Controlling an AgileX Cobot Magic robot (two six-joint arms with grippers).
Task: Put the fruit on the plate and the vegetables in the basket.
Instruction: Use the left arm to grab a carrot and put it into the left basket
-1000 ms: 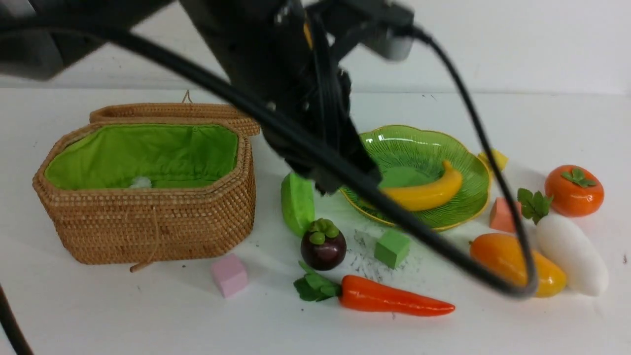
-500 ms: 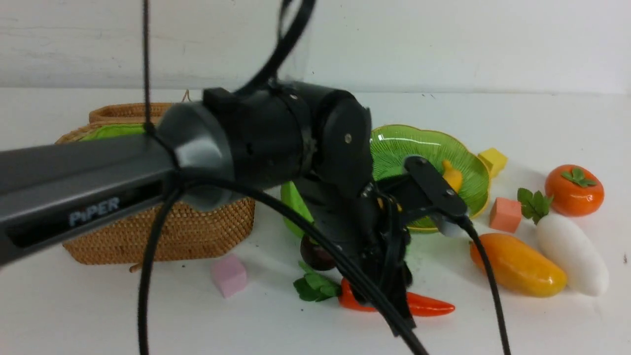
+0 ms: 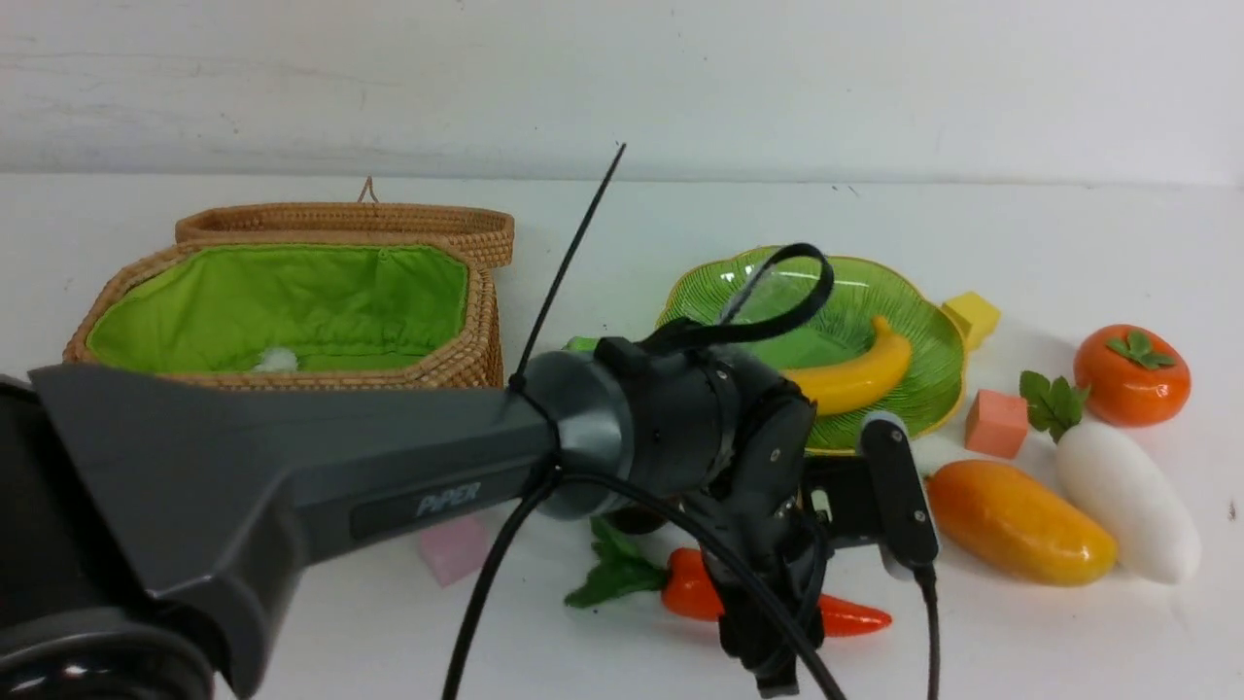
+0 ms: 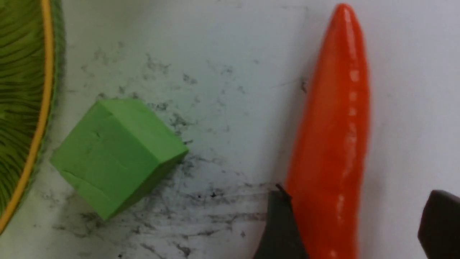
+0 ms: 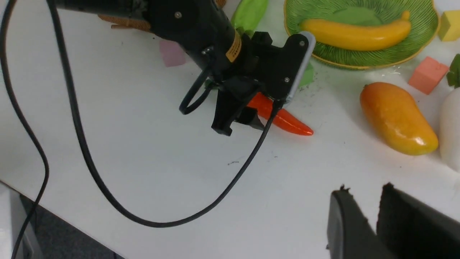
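Carrot (image 4: 334,126), one, lies between parted fingers (image 4: 280,223) of the left tool (image 4: 355,194); one banana (image 3: 855,374) sits on one plate (image 3: 875,292).

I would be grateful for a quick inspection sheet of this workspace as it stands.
Surface: white table, dark scuffs beside the green cube.
Job's things: banana on plate; basket open; carrot, mango, persimmon, radish, gourd on the table.
Clutter: pink cube, yellow cube, salmon cube.
Grippers: left gripper jaws open astride the carrot; right gripper jaws part open, empty.
Cables: black cable loops from the left arm over the table.
Surroundings: white wall.
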